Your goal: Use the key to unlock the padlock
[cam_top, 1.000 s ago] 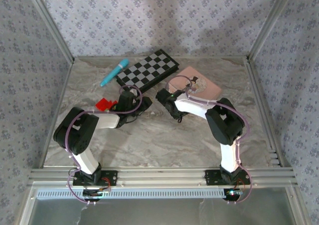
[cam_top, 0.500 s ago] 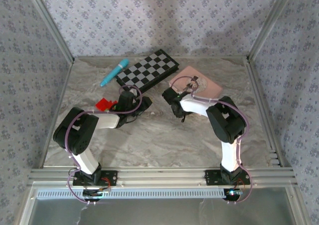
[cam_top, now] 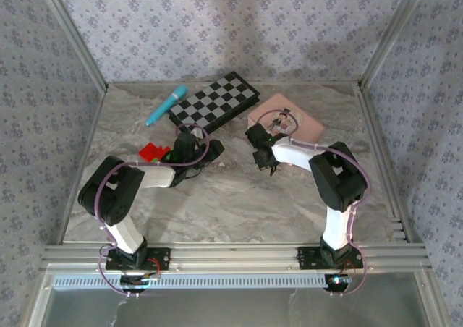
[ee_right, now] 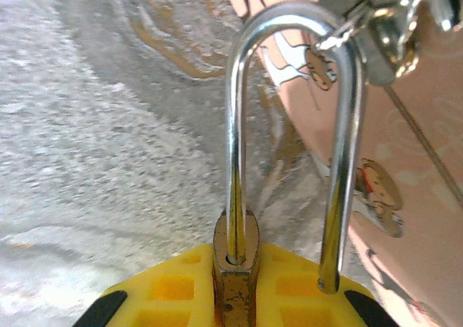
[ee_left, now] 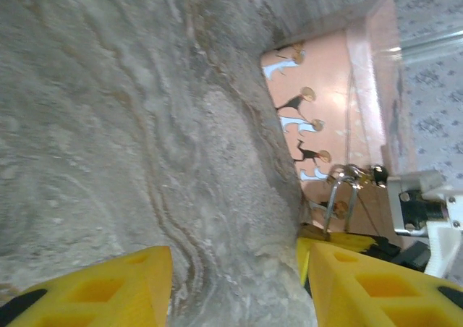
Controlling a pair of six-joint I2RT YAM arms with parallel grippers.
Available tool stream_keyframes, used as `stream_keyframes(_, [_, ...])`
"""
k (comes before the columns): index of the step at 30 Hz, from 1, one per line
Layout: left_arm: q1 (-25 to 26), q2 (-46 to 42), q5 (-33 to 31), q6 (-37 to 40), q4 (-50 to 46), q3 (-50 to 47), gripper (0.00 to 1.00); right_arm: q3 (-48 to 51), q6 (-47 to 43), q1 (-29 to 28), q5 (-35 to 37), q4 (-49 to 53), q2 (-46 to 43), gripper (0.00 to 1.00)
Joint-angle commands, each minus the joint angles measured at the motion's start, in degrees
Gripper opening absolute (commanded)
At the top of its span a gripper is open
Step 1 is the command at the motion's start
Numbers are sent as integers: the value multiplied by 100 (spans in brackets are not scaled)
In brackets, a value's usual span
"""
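Above the marbled tabletop (cam_top: 239,197), the padlock (ee_right: 233,160) is clamped by its brass body in the right hand (ee_right: 239,305), shackle pointed straight ahead to the keys (ee_right: 394,23) over the tin (ee_right: 419,139); the left hand (ee_left: 239,283) is spread, nothing gripped.

Chessboard (cam_top: 214,101), teal pen (cam_top: 166,105), pink tin (cam_top: 309,126)

My two arms are white links set between bulky black joints, left arm (cam_top: 108,193) and right arm (cam_top: 336,186) alike, each with a thin lilac cable (cam_top: 359,169) looping back from the wrist. Left gripper (ee_left: 235,258) and right gripper (ee_right: 235,269) wear bright yellow fingers (ee_left: 94,291), moulded with square pockets, black patches on the outer corners behind the tips.
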State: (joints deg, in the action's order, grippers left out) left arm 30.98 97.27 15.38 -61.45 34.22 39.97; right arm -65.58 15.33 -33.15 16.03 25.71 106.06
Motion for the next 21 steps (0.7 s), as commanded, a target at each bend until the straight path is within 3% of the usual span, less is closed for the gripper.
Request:
stream_keyframes(1, [119, 285, 316, -54, 617, 170, 51, 331, -217, 282, -1424, -268, -454, 2])
stream_keyframes(7, [423, 1010, 682, -222, 1535, 697, 50, 697, -662, 1033, -3582, -619, -858, 0])
stream_keyframes(11, [579, 1531, 888, -414, 2015, 1167, 50, 911, -655, 1409, -4510, -845, -964, 0])
stream_keyframes(21, [963, 2361, 941, -468, 1625, 2150, 48, 1106, -678, 1587, -5145, -1082, -910, 0])
